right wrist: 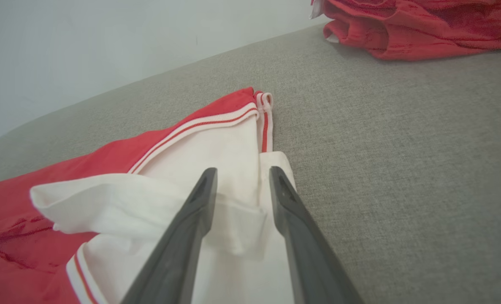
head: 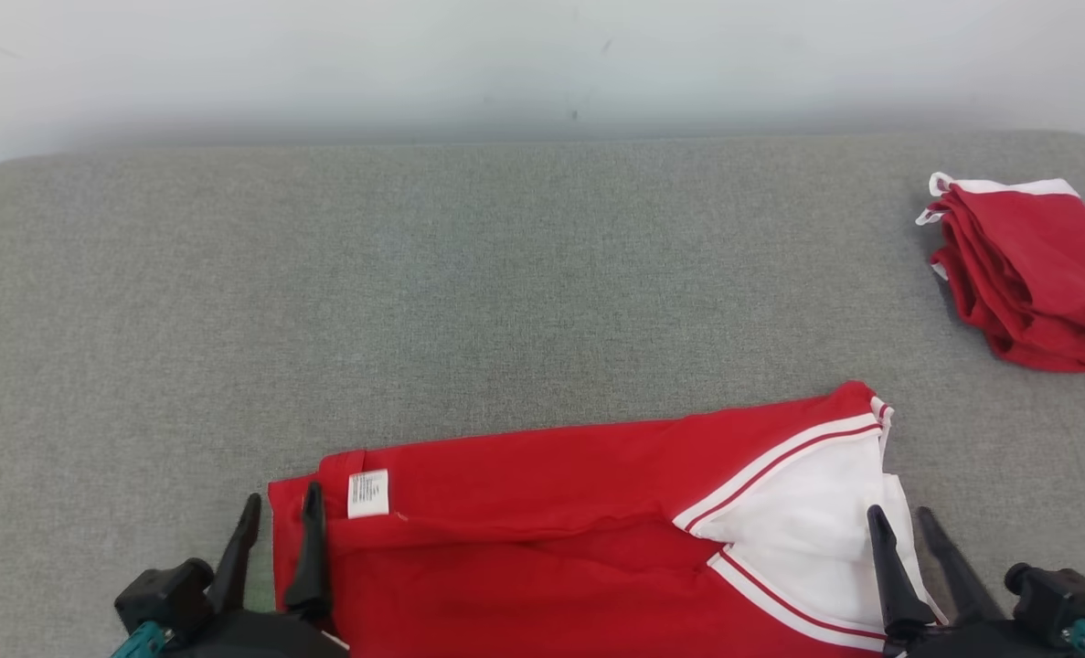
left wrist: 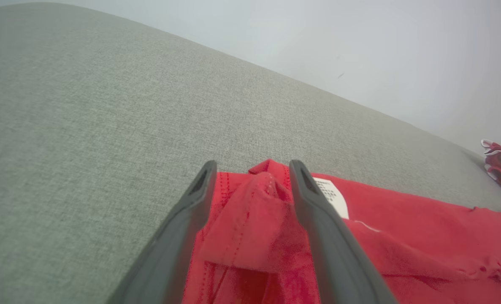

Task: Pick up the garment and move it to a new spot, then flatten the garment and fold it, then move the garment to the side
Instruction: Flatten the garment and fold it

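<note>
The garment (head: 551,512) lies with its long axis spanning both grippers, its red labelled end between the left gripper's (head: 281,493) parted fingers and its white end between the right gripper's (head: 897,512), both spread open, neither clamping cloth.

You're looking at a garment (head: 551,493) of soft matt red knit cloth, with a white cloth panel and ribbed striped trim. Its label (head: 367,493) looks like thin white printed fabric. The surface (head: 414,274) is coarse grey woven cloth, matt. Your jaws look like smooth dark matt plastic. Folded pile (head: 1036,274): same red cloth.
</note>
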`<state>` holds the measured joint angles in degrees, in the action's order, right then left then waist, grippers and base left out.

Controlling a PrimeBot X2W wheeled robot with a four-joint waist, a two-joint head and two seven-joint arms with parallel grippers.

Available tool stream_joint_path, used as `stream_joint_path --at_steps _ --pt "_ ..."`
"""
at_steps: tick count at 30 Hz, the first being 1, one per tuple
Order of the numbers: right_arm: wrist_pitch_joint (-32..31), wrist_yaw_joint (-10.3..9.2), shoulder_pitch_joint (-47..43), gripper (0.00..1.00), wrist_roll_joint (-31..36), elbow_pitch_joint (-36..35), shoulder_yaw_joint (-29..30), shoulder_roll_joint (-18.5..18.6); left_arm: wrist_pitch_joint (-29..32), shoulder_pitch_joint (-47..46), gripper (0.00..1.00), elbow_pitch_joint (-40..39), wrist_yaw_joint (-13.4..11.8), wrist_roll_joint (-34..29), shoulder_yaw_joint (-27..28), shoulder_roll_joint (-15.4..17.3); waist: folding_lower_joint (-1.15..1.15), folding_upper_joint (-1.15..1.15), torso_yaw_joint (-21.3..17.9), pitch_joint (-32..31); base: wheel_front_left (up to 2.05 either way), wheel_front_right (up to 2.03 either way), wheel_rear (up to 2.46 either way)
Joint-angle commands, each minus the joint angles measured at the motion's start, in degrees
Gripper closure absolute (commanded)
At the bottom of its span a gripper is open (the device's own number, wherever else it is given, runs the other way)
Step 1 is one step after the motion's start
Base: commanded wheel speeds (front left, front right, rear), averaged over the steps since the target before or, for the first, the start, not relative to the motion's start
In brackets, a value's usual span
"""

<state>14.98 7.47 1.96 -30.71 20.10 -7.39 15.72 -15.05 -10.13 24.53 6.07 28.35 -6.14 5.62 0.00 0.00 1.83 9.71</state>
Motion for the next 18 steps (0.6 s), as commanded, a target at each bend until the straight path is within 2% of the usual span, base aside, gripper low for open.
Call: stream_joint_path --at_steps 1,9,18 --pt "0.2 0.0 0.2 0.0 -0.2 -0.2 0.5 0.3 -0.2 1.2 0.0 -0.6 0.3 -0.9 0.7 -0.1 0.0 0.0 0.1 -0.5 0.0 0.0 0.0" --pt "0.2 0.0 0.9 0.0 1.2 -0.7 2.4 1.6 -0.2 7.1 0.0 -9.1 0.8 -10.3 7.4 -1.4 0.0 0.0 0.6 -2.9 0.0 0.0 0.0" --pt "-2.6 0.0 7.1 0.0 7.4 11.7 0.5 3.4 -0.2 13.5 0.0 -16.3 0.6 -19.8 10.0 -2.6 0.0 0.0 2.4 -4.2 0.0 0.0 0.0"
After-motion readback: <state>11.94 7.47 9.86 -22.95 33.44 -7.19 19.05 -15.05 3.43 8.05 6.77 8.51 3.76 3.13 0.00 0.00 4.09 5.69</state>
